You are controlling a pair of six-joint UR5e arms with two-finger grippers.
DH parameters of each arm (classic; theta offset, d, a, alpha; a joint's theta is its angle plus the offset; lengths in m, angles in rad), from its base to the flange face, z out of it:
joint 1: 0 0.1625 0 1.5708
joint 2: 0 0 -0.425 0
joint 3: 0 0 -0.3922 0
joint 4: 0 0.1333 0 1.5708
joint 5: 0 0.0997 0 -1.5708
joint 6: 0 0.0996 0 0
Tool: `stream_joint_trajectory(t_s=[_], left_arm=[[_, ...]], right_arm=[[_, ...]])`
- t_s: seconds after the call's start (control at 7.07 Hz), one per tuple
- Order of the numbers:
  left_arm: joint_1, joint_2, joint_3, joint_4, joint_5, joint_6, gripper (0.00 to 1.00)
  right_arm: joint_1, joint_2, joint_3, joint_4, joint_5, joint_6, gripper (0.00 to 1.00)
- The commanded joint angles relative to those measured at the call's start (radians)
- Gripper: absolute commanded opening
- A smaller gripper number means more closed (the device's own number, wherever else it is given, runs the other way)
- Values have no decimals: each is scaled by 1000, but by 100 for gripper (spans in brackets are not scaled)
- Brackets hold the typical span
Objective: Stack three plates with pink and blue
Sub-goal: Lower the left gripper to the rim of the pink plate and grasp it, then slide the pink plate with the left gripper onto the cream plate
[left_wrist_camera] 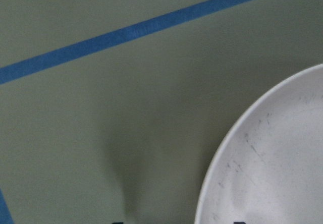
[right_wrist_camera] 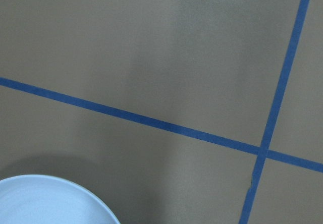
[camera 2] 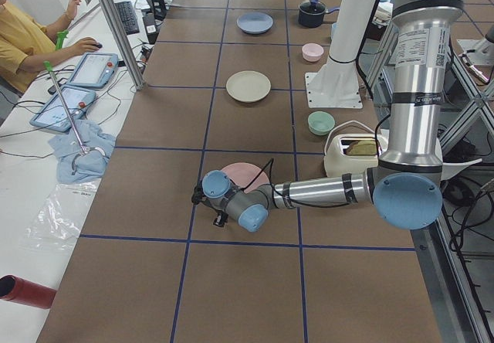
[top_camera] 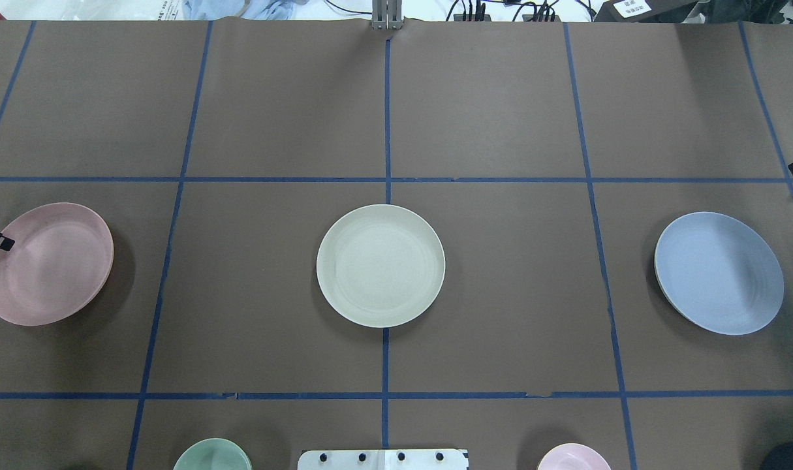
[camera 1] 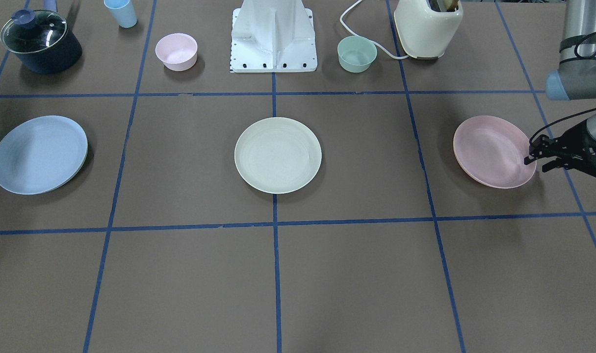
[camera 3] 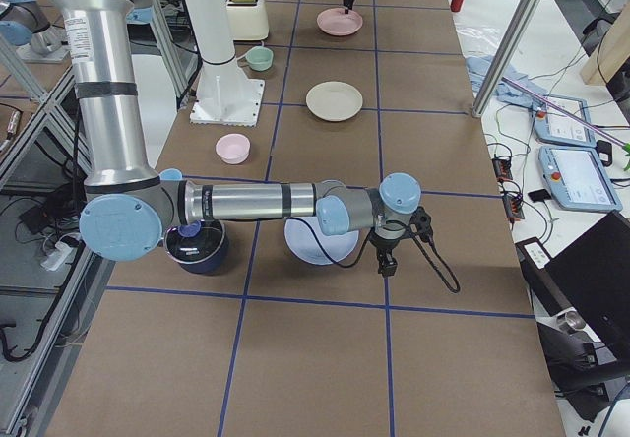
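Now, seen front-facing, my left fingers (camera 1: 535, 149), spread, sit at 3 o'clock on the pink plate (camera 1: 491, 149); the cream plate (camera 1: 278, 155) lies toward 9.

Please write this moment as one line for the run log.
left gripper: open at rim of pale pink round plastic plate | right gripper: beside light blue plastic plate, state unclear | cream-white plastic plate: centre | stacked: none

pink plate (top_camera: 47, 264), cream plate (top_camera: 380, 265), blue plate (top_camera: 719, 273) apart
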Motion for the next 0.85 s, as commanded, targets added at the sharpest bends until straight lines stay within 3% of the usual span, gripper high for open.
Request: stream_joint_trajectory(t_s=[0.0, 0.28, 0.57, 0.71], left_arm=[[1, 1, 6, 8, -115, -38, 0], [1, -15, -43, -6, -233, -264, 0], [25, -63, -236, -1, -256, -556, 0], [145, -133, -306, 0, -243, -773, 0]], right_arm=[[0, 1, -1, 0, 2, -1, 100], [0, 1, 8, 0, 2, -1, 100], [-2, 1, 10, 0, 3, -1, 100], [-5, 1, 11, 15, 6, -1, 100]])
